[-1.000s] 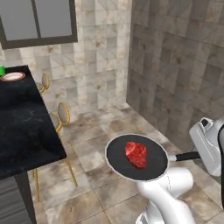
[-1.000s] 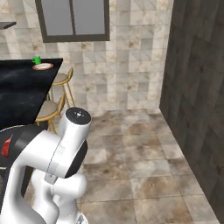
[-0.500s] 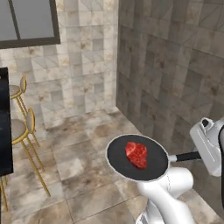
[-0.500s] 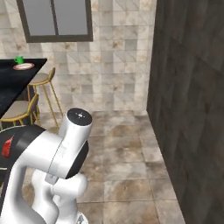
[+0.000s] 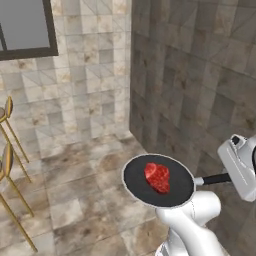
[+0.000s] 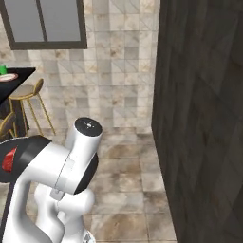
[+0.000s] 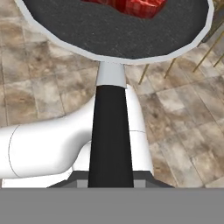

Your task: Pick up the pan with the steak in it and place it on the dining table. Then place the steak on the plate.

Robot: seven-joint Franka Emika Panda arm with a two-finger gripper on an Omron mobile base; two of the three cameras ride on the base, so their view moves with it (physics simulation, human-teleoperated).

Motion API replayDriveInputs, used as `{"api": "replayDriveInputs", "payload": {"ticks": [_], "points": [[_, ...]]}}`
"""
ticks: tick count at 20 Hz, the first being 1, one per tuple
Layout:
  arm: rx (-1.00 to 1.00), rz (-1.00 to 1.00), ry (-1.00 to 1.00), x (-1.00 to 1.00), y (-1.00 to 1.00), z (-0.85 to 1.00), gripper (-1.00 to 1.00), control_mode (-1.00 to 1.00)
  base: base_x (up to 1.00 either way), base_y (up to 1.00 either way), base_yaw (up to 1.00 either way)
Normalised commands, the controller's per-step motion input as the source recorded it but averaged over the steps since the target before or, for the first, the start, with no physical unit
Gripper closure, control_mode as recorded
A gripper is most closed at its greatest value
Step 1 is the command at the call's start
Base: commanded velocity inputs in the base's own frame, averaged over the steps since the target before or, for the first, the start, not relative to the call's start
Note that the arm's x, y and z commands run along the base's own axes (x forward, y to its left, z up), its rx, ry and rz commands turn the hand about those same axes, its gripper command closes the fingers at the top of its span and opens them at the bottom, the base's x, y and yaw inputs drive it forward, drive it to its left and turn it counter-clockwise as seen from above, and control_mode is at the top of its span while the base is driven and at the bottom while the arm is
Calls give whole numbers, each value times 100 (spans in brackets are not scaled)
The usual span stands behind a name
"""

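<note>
Left base view: pan (image 5: 159,181) held level above the floor, steak (image 5: 157,177) near its middle; right base view: plate (image 6: 8,77) on dining table (image 6: 19,78) edge, far left; hand view: gripper (image 7: 110,181) clamped tight on the pan handle.

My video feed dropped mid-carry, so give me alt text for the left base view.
A black pan holding a raw red steak is carried level above a tiled floor, its handle held by the gripper at right. Gold stools stand at the left edge.
</note>
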Motion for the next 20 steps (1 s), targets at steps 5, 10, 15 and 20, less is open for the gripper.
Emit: {"api": "replayDriveInputs", "payload": {"ticks": [5, 10, 15, 20], "points": [[0, 0, 0, 0, 0, 0, 100, 100, 100, -12, 1], [0, 0, 0, 0, 0, 0, 100, 100, 100, -4, 0], [0, 0, 0, 0, 0, 0, 100, 100, 100, -1, 0], [0, 0, 0, 0, 0, 0, 100, 100, 100, 0, 0]]}}
